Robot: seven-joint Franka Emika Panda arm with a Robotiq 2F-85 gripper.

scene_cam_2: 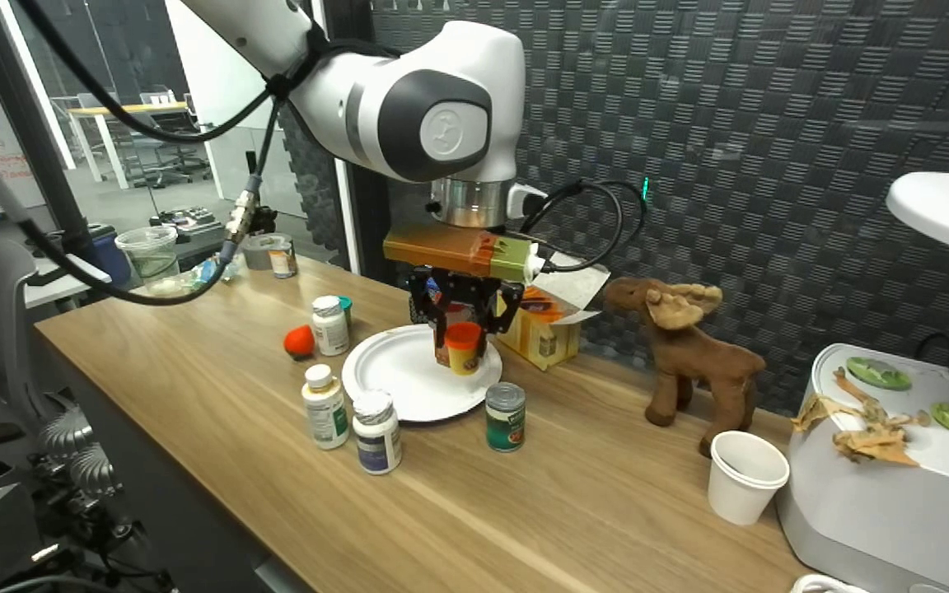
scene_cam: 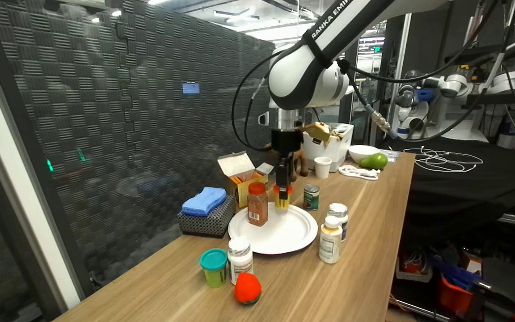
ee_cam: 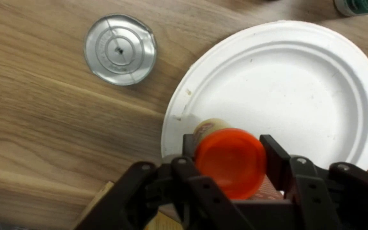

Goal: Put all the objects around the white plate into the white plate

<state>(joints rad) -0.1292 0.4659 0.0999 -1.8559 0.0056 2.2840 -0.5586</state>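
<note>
Setting down is best done slowly: the tub (scene_cam_2: 464,357) is held about its lid (ee_cam: 231,163) by the gripper (ee_cam: 228,143), over the plate (ee_cam: 292,102), contact being unclear; it should be seated flat, clear of the jar (scene_cam: 257,208), before release.

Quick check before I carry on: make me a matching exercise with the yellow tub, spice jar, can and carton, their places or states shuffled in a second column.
1. yellow tub
2. spice jar
3. can
4. carton

A. open, flaps up
B. on the white plate, not held
C. silver-topped, off the plate
D. held in the gripper

Pairs: 1-D, 2-B, 3-C, 4-A
</note>
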